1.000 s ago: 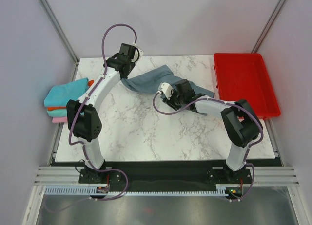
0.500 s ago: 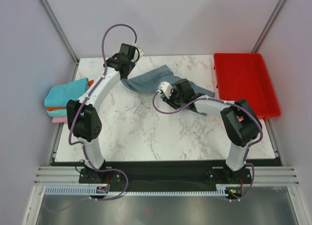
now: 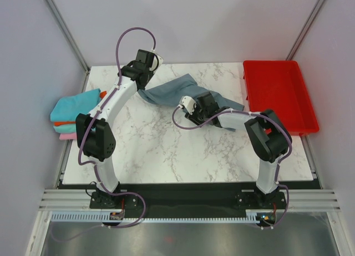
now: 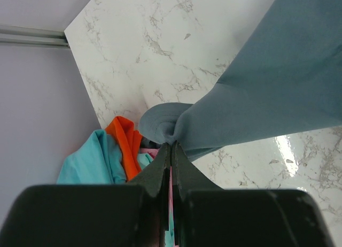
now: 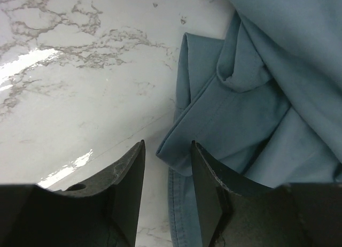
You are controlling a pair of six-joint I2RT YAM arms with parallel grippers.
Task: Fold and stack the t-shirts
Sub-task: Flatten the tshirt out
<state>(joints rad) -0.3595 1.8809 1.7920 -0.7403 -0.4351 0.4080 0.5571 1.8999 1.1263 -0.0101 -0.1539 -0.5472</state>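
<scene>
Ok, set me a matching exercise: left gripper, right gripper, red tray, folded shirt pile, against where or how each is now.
1 left gripper
2 right gripper
3 red tray
4 folded shirt pile

A far right of the table
B open over a corner of the grey-blue shirt
C table's left edge
D shut on the grey-blue shirt

Pairs: 1-D, 2-B, 3-A, 4-C

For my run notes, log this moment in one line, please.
left hand: shut on grey-blue shirt corner | right hand: open at shirt edge | folded stack: left side, untouched
</scene>
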